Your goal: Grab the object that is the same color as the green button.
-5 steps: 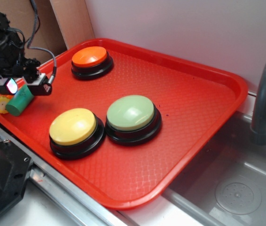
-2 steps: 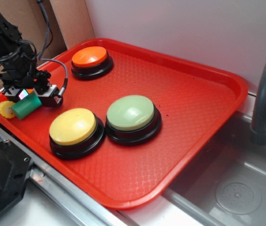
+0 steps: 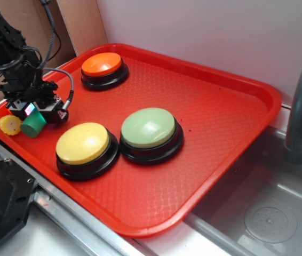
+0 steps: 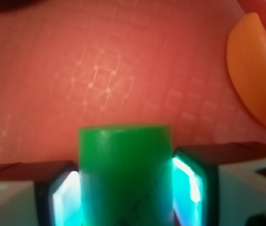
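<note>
The gripper (image 3: pixel 32 113) sits at the left corner of the red tray (image 3: pixel 220 101). Its fingers (image 4: pixel 189 183) are closed against both sides of the green cylinder (image 4: pixel 126 176), holding it; both pads glow. In the exterior view the green cylinder (image 3: pixel 33 124) sits low at the tray surface, just beside the yellow corn piece (image 3: pixel 9 125). An orange slice (image 4: pixel 255 75) lies to the right in the wrist view. The green button (image 3: pixel 150 132) stands well apart at tray centre, beside the yellow button (image 3: pixel 84 147); the orange button (image 3: pixel 104 68) lies farther back.
</note>
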